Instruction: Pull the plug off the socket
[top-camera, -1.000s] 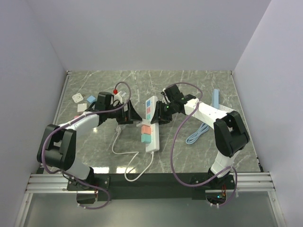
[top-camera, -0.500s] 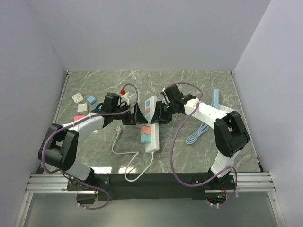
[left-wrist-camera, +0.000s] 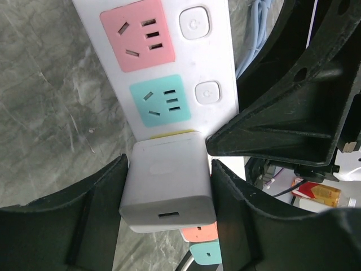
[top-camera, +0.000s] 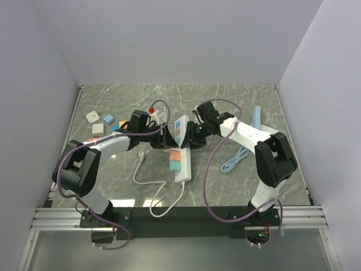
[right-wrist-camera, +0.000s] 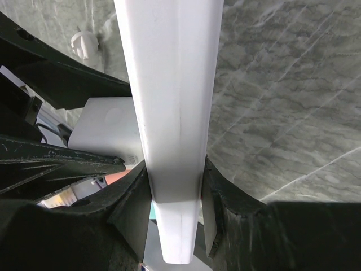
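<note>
The socket is a long white power strip held up lengthways over mid-table, with pink and teal outlets in the left wrist view. The plug is a white cube charger that stands in the strip. My left gripper has a finger pressed on each side of the plug. In the top view the left gripper is at the strip's left side and the plug is hidden. My right gripper is at the right side. In its wrist view the right gripper is shut across the strip's thickness, with the plug behind.
A pink block and a teal block sit on the strip's near half. Its thin white cord loops toward the front edge. Small white, blue and pink pieces lie left. A light-blue cable lies right.
My left arm has moved right to the strip, and its gripper now sits round the plug. The right gripper has stayed on the strip.
</note>
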`<action>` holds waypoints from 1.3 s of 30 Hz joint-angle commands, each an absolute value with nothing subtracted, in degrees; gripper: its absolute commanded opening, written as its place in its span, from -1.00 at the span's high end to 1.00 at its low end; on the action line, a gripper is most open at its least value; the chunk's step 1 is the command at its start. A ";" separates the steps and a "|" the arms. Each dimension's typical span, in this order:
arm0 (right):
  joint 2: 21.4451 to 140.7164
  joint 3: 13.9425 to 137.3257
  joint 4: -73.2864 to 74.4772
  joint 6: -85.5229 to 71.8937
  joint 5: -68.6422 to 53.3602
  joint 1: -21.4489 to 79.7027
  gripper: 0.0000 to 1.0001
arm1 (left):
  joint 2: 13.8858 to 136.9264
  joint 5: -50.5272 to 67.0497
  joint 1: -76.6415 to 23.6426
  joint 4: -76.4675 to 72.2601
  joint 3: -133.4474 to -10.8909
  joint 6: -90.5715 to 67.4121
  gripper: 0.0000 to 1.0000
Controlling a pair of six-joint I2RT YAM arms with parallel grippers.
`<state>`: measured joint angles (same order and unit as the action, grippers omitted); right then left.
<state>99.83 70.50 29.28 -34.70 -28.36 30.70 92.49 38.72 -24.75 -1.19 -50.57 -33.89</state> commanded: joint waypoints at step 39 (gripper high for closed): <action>96.59 67.41 24.34 -32.87 -31.55 28.74 1.00 | 98.52 29.97 11.95 4.58 -65.21 -36.64 0.99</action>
<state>99.88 67.05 25.82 -33.32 -29.28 28.95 98.04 29.17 10.66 9.72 -61.67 -33.69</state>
